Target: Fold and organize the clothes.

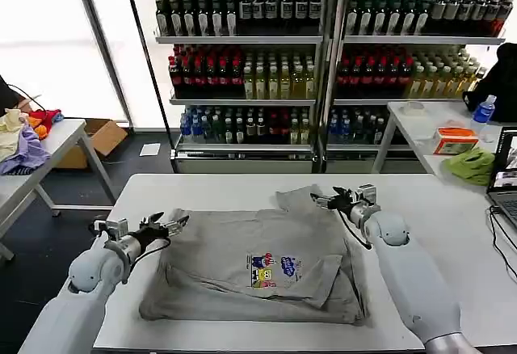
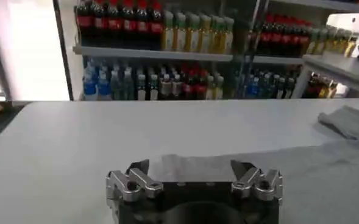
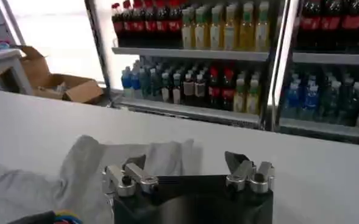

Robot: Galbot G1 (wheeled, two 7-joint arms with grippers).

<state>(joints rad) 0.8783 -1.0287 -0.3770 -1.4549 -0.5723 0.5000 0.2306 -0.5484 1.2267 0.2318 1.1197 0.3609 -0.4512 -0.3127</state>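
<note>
- The grey shirt (image 1: 258,265) lies partly folded at the centre of the white table (image 1: 452,208), its long axis running left to right across the head view.
- The left gripper (image 1: 174,225) hovers at the shirt's left edge; its fingers (image 2: 139,168) are spread wide and hold nothing.
- The right gripper (image 1: 323,200) sits over the upturned sleeve (image 1: 299,200) at upper centre, fingers (image 3: 133,163) equally open and empty.
- Each arm is nearest its own side; judging by that, a fold would start from those edges.
</note>
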